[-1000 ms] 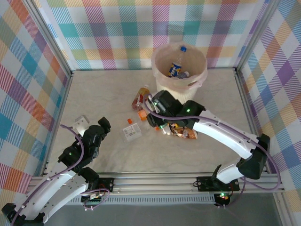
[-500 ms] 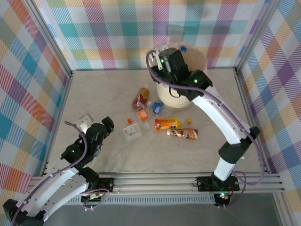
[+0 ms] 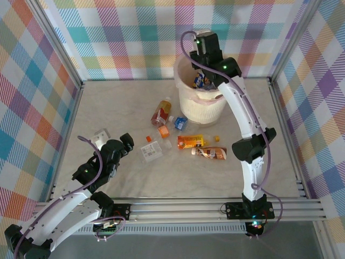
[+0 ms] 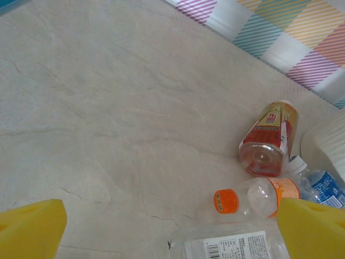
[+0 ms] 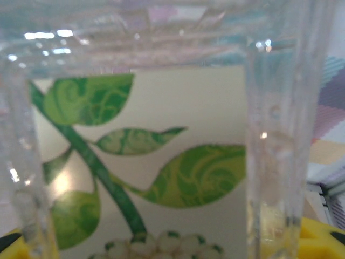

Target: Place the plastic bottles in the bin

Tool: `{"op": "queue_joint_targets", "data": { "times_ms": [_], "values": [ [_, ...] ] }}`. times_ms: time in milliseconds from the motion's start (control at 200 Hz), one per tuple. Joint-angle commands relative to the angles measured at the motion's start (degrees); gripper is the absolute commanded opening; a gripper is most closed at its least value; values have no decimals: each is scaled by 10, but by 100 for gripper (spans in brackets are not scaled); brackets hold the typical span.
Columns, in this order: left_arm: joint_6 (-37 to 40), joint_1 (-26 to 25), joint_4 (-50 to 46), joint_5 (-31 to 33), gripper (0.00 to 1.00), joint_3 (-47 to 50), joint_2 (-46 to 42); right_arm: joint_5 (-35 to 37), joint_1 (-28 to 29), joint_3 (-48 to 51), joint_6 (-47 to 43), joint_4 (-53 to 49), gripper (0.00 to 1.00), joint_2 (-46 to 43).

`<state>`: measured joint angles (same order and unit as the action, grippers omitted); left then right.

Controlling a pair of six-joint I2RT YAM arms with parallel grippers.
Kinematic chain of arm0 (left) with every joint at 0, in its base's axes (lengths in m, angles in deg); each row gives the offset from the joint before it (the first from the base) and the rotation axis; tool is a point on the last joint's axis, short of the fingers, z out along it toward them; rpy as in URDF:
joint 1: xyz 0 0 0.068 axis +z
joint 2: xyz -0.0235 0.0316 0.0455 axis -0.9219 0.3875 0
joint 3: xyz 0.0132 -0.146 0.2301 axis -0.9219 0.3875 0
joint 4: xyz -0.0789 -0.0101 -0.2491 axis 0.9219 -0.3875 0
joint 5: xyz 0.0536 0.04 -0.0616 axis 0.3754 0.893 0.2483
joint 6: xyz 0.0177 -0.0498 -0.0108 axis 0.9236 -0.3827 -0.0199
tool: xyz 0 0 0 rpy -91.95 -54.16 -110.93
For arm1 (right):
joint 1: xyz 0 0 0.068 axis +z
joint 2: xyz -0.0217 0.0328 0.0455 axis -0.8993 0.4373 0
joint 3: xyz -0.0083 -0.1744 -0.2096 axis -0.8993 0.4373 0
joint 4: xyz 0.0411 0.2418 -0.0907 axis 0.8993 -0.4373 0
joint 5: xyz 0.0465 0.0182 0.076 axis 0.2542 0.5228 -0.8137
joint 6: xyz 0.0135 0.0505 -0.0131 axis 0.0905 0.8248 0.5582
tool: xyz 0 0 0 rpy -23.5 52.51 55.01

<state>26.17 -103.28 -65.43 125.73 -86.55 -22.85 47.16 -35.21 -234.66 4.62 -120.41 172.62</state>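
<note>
Now the bin (image 3: pixel 207 110) has the right arm (image 3: pixel 237 108) stretched up over its mouth; a second ago that arm was lower, above the bottles in front of the bin. The right gripper (image 5: pixel 161 243) is clamped on a clear leaf-labelled bottle (image 5: pixel 161 162), so letting go looks like the next move. Some bottles lie inside the bin, and several loose bottles (image 3: pixel 190 141) wait just in front of it. Farther from the bin, the left gripper (image 3: pixel 124 143) hangs spread wide, empty.

legible txt: none | flat bottle (image 4: pixel 232 245): barcode only | red-label bottle (image 4: pixel 267 140): print blurred
</note>
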Motion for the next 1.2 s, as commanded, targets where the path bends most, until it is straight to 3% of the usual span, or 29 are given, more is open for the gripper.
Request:
{"op": "queue_joint_targets", "data": {
  "times_ms": [0,360,455,690,815,1065,1195],
  "values": [
    [8,-3,12,-1,100,-13,2,8,-20,-11,35,-27,32,15],
    [12,-3,7,-1,100,-14,4,-17,-79,10,112,-78,35,49],
    [13,-3,9,0,100,-15,7,-25,-88,32,120,-76,42,46],
    [13,-3,3,-2,100,-21,14,-28,-92,46,118,-74,72,43],
    [14,-3,-1,0,100,-24,12,-34,-92,47,118,-75,83,33],
    [15,-3,-3,1,100,-24,13,-63,-91,46,122,-86,100,5],
    [19,-3,-5,4,100,-27,13,-90,-91,47,131,-97,100,-18]
  ]
}}
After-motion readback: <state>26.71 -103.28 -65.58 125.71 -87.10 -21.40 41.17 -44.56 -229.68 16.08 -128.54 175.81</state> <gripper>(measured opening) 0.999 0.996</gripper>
